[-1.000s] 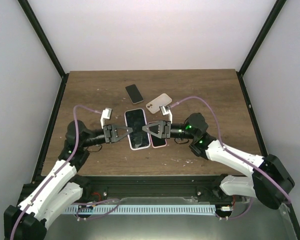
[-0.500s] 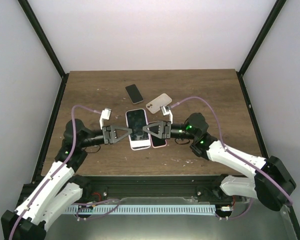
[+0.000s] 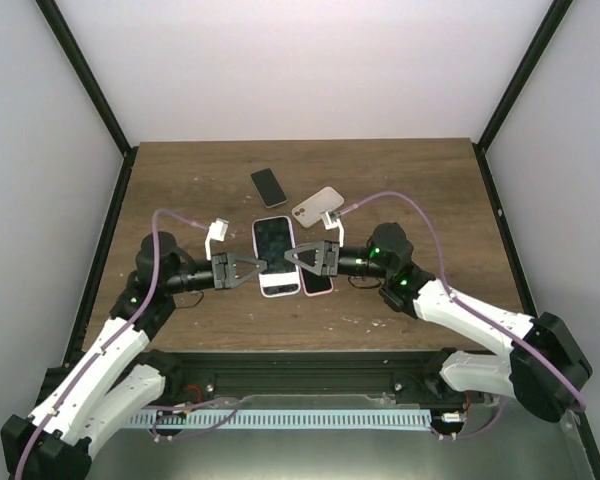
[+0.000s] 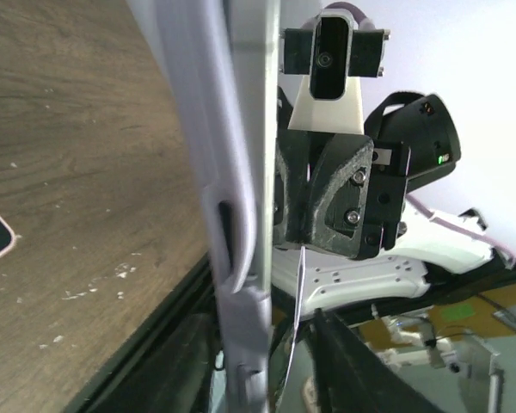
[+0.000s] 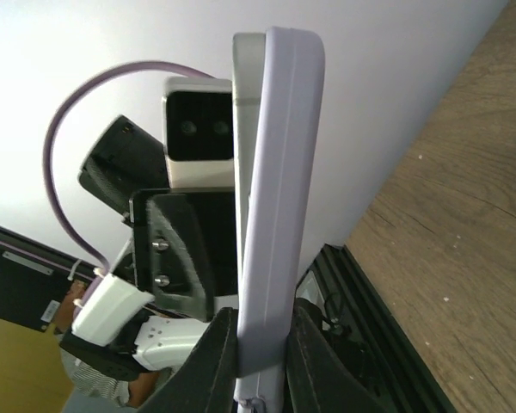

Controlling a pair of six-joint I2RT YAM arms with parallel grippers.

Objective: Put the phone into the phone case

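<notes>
- The phone (image 3: pixel 276 248) lies screen-up in the lavender phone case (image 5: pixel 279 172). The pair hangs between the two arms over the middle of the table (image 3: pixel 420 180), apparently lifted off the wood.
- The right gripper (image 3: pixel 288 257) reaches in from the right with its jaws pinched on the stacked phone and case. Its wrist view shows a dark finger (image 5: pixel 219 361) hugging each face of the pair, seen edge-on.
- The left gripper (image 3: pixel 264 262) meets the opposite long edge. In its own view a gap shows between the case and one finger (image 4: pixel 353 366), so it cannot be told whether it clamps or only rests there.
- Holding from both sides likely lets the arms squeeze phone and case together without either sliding away. The phone's pale side does not look quite flush with the case lip, so the seating seems unfinished.
- Just beside the held pair, partly under the right gripper, a pink-cased phone (image 3: pixel 318 283) lies on the table.
- Farther back lie a small dark phone (image 3: pixel 268 187) and a pale phone or case (image 3: pixel 317 205), back up, near each other but apart.
- Count: two grippers, one lavender case, and four phone-shaped items in all, one held and three on the wood.
</notes>
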